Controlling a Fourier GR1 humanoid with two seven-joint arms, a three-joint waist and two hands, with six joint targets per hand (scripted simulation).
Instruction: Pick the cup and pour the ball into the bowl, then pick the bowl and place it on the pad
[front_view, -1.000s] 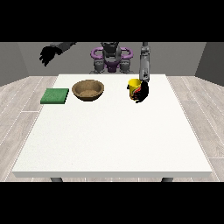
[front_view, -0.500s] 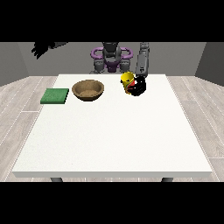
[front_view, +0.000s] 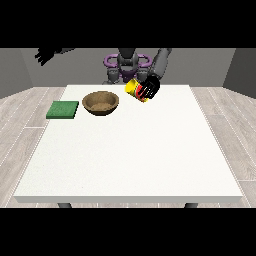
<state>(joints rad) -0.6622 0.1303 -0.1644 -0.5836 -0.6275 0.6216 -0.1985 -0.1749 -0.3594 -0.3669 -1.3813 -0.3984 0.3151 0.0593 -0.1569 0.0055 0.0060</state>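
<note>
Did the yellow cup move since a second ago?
Yes. The yellow cup, held in the hand at the view's right, has come closer to the brown bowl and now tilts toward it.

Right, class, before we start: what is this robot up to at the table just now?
The robot stands behind a white table. The hand at the view's right is curled round a yellow cup, holding it above the table and tilted toward the brown bowl. The cup is right of the bowl, not yet over it, and no ball is visible. The bowl sits beside the green pad, not on it. The hand at the view's left is raised off to the side, holding nothing.
</note>
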